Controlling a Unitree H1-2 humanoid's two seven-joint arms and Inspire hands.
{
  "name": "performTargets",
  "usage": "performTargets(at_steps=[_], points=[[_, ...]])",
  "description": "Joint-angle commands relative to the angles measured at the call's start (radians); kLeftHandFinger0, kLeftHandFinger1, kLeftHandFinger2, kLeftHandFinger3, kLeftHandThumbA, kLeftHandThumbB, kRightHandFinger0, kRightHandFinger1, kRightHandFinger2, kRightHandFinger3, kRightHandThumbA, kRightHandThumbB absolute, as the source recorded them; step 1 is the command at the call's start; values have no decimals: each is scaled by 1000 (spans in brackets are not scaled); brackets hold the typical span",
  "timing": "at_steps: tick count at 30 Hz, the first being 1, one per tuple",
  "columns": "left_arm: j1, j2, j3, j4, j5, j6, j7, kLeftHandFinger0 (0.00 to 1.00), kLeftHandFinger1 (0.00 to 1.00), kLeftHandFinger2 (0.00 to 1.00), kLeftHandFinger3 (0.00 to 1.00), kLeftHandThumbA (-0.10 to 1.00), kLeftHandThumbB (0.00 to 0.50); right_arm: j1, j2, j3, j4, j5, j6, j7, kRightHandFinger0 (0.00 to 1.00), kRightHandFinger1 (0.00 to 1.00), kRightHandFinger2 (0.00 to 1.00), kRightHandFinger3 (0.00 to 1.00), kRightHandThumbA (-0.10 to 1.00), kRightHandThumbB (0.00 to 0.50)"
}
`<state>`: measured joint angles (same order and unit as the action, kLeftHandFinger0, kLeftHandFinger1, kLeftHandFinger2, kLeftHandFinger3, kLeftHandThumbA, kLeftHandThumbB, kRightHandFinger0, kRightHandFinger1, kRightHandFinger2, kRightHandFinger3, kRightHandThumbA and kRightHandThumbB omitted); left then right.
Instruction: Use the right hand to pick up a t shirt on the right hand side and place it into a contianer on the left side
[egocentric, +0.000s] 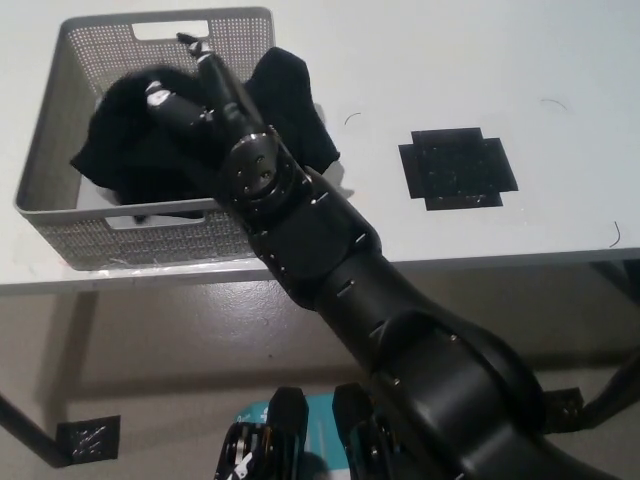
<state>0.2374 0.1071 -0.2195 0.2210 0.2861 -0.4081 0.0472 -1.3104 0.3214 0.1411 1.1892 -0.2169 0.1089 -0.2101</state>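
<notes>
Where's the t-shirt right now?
In the head view, the black t-shirt lies mostly inside the grey basket at upper left, one part draped over the basket's right wall onto the white table, with the right hand over it.
</notes>
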Motion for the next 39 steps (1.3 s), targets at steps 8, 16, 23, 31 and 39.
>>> performTargets(at_steps=[8,16,23,31,39], points=[[27,13,12,-3,-16,-27,-7,1000,1000,1000,1000,1000,293,-23,-60,53,-175,21,95,242,1000,1000,1000,1000,443,429],[31,24,33,28,-38,-39,-4,1000,1000,1000,1000,1000,328,171,-167,73,-601,13,97,308,1000,1000,1000,1000,559,420],[50,41,54,44,-52,-62,18,1000,1000,1000,1000,1000,302,312,-340,130,-1017,-45,157,404,1000,1000,1000,1000,720,370],[57,63,57,65,-62,-62,59,997,1000,1000,1000,1000,270,572,-529,143,-1497,-82,80,453,1000,1000,1000,1000,670,216],[81,64,75,64,-88,-62,81,1000,1000,1000,1000,1000,225,1074,-655,91,-1775,-123,-93,367,1000,1000,1000,1000,689,128]])
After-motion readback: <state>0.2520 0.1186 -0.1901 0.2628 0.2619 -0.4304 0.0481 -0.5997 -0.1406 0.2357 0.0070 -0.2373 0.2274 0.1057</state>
